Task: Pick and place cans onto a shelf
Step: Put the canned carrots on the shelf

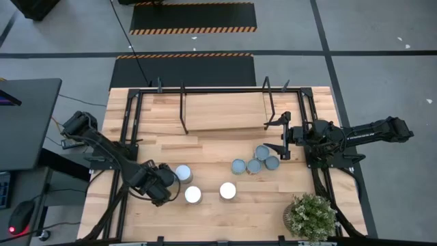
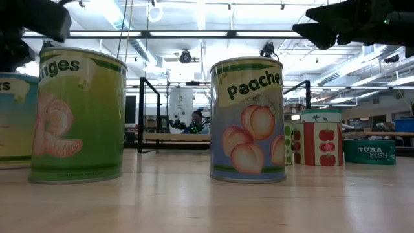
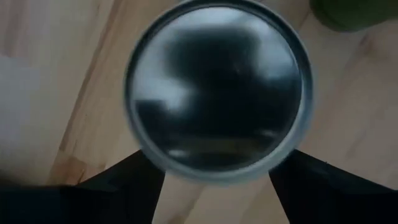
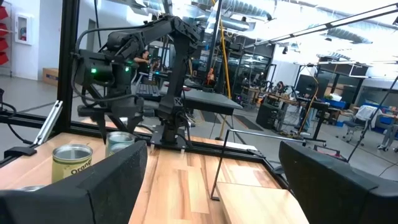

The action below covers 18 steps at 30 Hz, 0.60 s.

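Your left gripper's (image 1: 172,179) fingers (image 3: 118,186) stand partly spread on either side of a bright-topped can (image 1: 183,173) at the lower left of the high view; whether the pads press its wall you cannot tell. From the left wrist view you look straight down on that can's round lid (image 3: 217,90), so its long axis runs upright.

Your right gripper (image 1: 281,137) waits at the right of the high view, fingers (image 4: 106,180) spread wide and holding nothing, just above a cluster of four dull grey cans (image 1: 257,161). Two more bright cans (image 1: 193,195) (image 1: 227,190) stand near the bottom centre. The shelf (image 1: 225,113) sits at the upper middle of the table (image 1: 225,219).

The low view gives you the labels: an oranges can (image 2: 76,116) at its left, a peaches can (image 2: 248,120) at its centre, a tuna fish tin (image 2: 369,152) at its right, all upright.
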Motion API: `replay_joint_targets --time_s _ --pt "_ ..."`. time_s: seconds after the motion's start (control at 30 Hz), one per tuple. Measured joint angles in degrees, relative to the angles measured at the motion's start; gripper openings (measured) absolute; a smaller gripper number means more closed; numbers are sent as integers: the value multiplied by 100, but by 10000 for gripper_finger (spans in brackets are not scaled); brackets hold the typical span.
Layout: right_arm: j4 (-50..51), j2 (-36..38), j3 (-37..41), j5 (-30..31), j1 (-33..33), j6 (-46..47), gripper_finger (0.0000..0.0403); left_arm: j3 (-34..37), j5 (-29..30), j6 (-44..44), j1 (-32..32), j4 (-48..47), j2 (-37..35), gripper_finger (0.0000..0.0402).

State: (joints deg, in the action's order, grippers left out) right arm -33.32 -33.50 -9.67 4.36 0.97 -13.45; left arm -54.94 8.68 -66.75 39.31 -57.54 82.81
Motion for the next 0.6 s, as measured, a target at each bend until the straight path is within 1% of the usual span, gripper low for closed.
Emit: replay_joint_targets --time_s 0.07,0.13,0.17,0.27,0.33,0.4,0.6 --pt "0 0 0 0 0 0 372 0 167 -210 108 -222 -163 263" --pt "0 0 0 0 0 0 372 0 349 -439 212 -243 -223 258" --pt "0 0 0 0 0 0 372 0 328 -514 250 -235 -225 257" --pt "0 0 0 0 0 -1 372 0 -194 -762 271 -234 -225 263" --pt "0 0 0 0 0 -4 372 2 -481 -1114 271 -227 -221 278" --pt "0 0 0 0 0 -5 372 2 -605 -1445 271 -173 -221 302" --pt "0 0 0 -2 0 15 372 2 -448 -1543 211 12 -171 381"
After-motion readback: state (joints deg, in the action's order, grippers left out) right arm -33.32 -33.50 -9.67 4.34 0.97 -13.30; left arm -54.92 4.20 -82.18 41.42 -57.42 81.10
